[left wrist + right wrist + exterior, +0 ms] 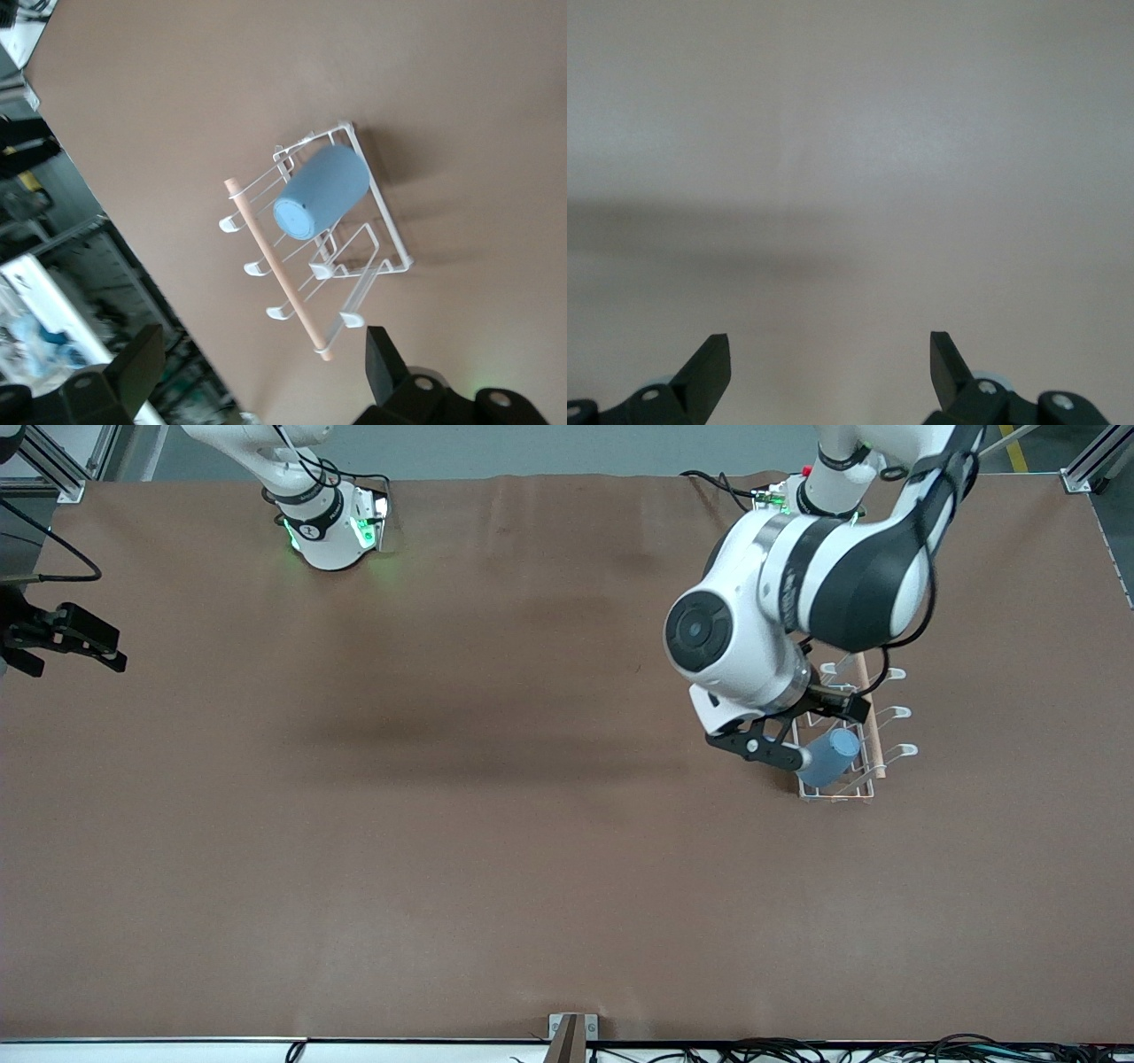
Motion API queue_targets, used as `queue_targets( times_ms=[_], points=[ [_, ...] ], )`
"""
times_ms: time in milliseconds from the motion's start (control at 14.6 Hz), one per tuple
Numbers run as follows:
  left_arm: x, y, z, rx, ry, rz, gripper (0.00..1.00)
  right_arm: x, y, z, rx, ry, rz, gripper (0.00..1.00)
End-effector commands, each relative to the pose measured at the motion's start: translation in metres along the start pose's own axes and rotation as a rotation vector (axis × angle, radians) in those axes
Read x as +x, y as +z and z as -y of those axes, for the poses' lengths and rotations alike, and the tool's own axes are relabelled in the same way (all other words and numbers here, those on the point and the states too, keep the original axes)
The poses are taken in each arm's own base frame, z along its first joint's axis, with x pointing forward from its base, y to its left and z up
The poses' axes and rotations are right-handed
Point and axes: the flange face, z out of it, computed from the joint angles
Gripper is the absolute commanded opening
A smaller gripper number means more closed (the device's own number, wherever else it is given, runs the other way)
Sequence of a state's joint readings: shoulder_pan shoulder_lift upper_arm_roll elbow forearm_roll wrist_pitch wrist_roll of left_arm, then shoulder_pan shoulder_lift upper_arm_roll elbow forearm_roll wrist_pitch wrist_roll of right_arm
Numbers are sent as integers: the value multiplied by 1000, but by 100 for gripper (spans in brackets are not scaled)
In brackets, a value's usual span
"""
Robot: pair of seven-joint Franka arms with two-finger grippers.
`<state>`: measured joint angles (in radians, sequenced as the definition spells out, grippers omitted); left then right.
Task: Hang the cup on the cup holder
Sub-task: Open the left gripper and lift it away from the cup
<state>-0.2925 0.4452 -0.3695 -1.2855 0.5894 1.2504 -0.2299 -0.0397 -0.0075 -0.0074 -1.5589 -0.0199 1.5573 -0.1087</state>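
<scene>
The light-blue cup (833, 758) (321, 193) hangs tilted, mouth down, on a prong of the white wire cup holder (836, 794) (386, 232), at the end of the rack nearer the front camera. The holder's wooden rod (872, 726) (275, 266) runs along its top. My left gripper (829, 734) (261, 350) is over the holder, open, with nothing between its fingers and apart from the cup. My right gripper (828, 341) is open over bare table and holds nothing.
The holder stands on the brown table mat (496, 824) toward the left arm's end. Its other prongs (897, 713) carry nothing. Cables (797, 1050) lie along the table edge nearest the front camera. The right arm waits.
</scene>
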Motion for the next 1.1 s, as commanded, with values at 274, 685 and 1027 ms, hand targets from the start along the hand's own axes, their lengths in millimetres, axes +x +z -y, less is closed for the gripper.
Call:
queue_targets(
  times_ms=[274, 685, 1027],
  points=[
    [-75, -26, 179, -315, -345, -119, 100, -3, 2, -3, 16, 37, 3, 99],
    [-106, -39, 218, -393, -409, -163, 100, -3, 2, -3, 16, 40, 8, 99],
    [-138, -34, 242, -558, -414, -204, 100, -3, 2, -4, 16, 41, 8, 99]
  ],
)
